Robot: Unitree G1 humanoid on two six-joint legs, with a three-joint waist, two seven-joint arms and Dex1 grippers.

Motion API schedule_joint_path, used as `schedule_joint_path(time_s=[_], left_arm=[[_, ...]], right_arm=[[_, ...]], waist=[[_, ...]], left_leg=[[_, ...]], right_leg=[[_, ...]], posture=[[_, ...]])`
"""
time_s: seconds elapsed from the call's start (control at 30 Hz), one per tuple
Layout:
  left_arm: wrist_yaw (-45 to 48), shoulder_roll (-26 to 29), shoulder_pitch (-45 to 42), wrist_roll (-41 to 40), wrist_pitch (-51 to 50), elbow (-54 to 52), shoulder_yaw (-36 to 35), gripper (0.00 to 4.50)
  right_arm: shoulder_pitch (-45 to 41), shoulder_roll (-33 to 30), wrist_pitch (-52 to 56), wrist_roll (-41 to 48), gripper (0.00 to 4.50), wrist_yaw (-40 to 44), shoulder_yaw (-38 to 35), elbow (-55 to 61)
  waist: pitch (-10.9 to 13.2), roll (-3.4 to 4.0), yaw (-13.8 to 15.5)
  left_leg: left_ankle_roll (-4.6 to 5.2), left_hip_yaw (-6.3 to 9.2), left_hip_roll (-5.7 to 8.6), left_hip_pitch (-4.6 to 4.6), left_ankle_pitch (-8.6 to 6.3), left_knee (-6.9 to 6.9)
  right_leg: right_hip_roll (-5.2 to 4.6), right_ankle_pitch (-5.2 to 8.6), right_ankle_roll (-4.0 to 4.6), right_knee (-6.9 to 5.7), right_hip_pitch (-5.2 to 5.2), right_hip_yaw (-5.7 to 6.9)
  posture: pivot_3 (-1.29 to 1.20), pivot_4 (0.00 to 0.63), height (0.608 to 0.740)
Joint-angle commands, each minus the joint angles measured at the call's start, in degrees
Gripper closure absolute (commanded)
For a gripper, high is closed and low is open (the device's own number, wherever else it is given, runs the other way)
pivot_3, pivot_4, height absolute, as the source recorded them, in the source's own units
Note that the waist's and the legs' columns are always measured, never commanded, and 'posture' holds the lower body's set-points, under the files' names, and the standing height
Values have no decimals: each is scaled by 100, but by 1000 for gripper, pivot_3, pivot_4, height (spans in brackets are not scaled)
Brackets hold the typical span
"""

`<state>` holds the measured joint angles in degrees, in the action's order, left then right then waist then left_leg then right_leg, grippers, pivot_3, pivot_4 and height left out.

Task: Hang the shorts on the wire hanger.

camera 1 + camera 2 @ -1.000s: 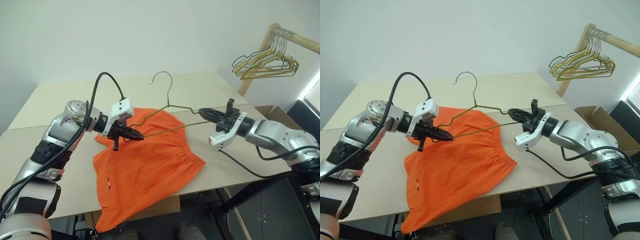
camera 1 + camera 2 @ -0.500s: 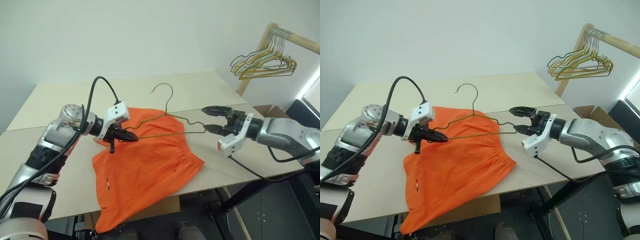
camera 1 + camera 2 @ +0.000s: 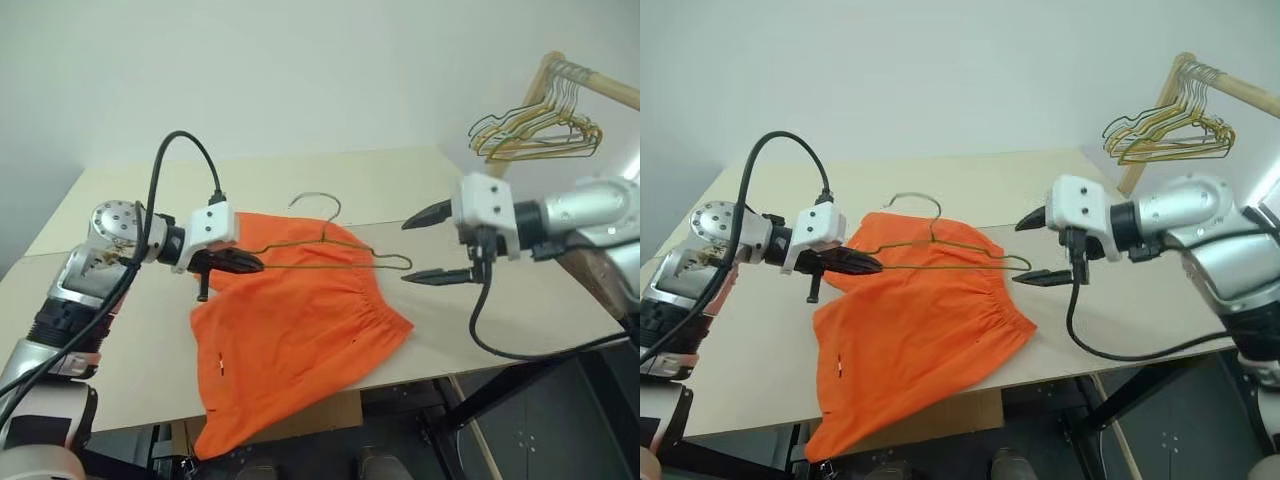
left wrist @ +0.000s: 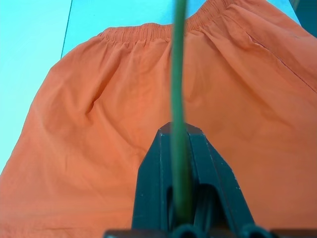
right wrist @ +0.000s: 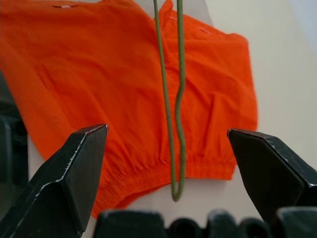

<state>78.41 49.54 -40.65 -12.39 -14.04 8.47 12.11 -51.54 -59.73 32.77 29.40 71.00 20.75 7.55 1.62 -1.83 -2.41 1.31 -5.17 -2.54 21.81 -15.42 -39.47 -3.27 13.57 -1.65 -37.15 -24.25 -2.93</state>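
The orange shorts (image 3: 300,330) lie flat on the table, one leg hanging over the front edge. The thin greenish wire hanger (image 3: 330,255) hovers just above them, nearly level, hook (image 3: 318,200) pointing away from me. My left gripper (image 3: 245,263) is shut on the hanger's left corner; the left wrist view shows the wire (image 4: 178,59) pinched between the black fingers (image 4: 153,168) over the shorts (image 4: 99,124). My right gripper (image 3: 420,247) stands open, one finger above the other, just past the hanger's right corner (image 5: 177,188) and not touching it.
A bunch of yellow and green hangers (image 3: 535,125) hangs on a wooden rack at the back right. The pale table (image 3: 120,340) has bare surface on the left and behind the shorts. A black cable (image 3: 480,335) droops from the right wrist.
My right gripper let go of the hanger's right corner, opened, rolled over and drew back and up. The hanger has tipped flatter, held by the left gripper alone.
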Motion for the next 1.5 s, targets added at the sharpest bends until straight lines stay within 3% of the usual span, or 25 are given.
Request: schedule_joint_path(time_s=[0.03, 0.37, 0.5, 0.83, 0.87, 1.17, 1.37, 1.5], left_arm=[[117, 88, -5, -175, -34, -292, -278, 4500], [166, 112, 199, -270, -257, -586, -404, 4500], [158, 128, 303, -240, -290, -693, -401, 4500], [206, 132, 319, -178, -302, -727, -343, 4500], [214, 131, 314, -189, -311, -733, -346, 4500], [364, 82, 350, -317, -146, -690, -448, 4500], [366, -10, 183, -395, 18, -403, -591, 2846], [400, 79, 234, -497, 36, -243, -762, 1562]], right_arm=[[-296, 114, 393, -422, 18, 429, 345, -9], [-644, 1080, 679, -1681, 18, 322, 871, -875], [-617, 1187, 678, -1802, 855, 461, 789, -956], [-530, 1176, 607, -1900, 4286, 759, 708, -777], [-527, 1176, 619, -1911, 4457, 768, 711, -764], [-421, 1102, 621, -1958, 4457, 918, 642, -715], [41, 727, 886, -1731, 4500, 983, 281, -414], [904, 200, 1476, -1392, 4500, 744, -339, 3]], waist=[[-1, 1, 15], [0, 3, 176], [0, 3, 201], [0, 3, 178], [0, 3, 177], [0, 3, 175], [0, 3, 203], [0, 3, 246]], left_leg=[[0, -3, -1, 8, 0, -4], [8, -18, -1, 58, -7, -44], [8, -15, -1, 59, -7, -45], [8, -12, -1, 58, -7, -46], [8, -12, -1, 58, -7, -46], [8, -12, -1, 58, -7, -46], [8, -10, 0, 59, -7, -48], [8, -8, 0, 59, -7, -48]], right_leg=[[1, 0, 0, 0, -4, 2], [-3, -2, -2, -1, -18, 40], [-3, -2, -2, -2, -16, 46], [-1, -3, -2, -2, -14, 48], [-1, -3, -2, -2, -14, 48], [-1, -3, -2, -2, -14, 49], [-2, -3, -3, -1, -12, 51], [-3, -2, -3, 2, -9, 54]], posture=[[12, 0, 740], [27, 0, 740], [32, 0, 740], [28, 0, 740], [24, 0, 740], [23, 0, 740], [30, 0, 740], [30, 0, 740]])
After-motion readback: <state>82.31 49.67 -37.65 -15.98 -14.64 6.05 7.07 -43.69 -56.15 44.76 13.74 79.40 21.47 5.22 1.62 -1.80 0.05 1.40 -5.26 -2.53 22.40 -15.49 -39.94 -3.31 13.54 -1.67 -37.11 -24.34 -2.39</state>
